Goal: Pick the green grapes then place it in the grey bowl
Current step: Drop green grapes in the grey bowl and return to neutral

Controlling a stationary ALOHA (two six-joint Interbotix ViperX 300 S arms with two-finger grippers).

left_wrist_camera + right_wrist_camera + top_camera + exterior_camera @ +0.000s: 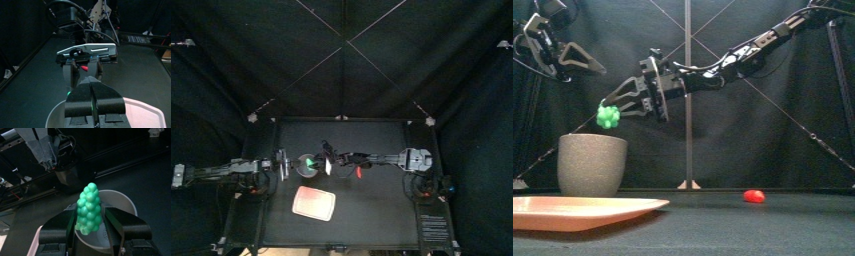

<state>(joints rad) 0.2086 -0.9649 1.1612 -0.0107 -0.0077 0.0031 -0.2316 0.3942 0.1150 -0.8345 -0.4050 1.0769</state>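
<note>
Green grapes pinched by right gripper over grey bowl (left gripper closed, aside)

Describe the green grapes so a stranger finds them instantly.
Find the tall grey speckled cup at the left of the black table. Just above it, the right arm's pincer grips a bunch of green toy grapes. Nothing else is green; the small red round toy lies on the table.

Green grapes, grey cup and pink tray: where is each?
Green grapes [89, 208]: right wrist view, middle of the bunch.
Grey cup [592, 165]: front view, side wall.
Pink tray [593, 208]: front view, bare top surface.
</note>
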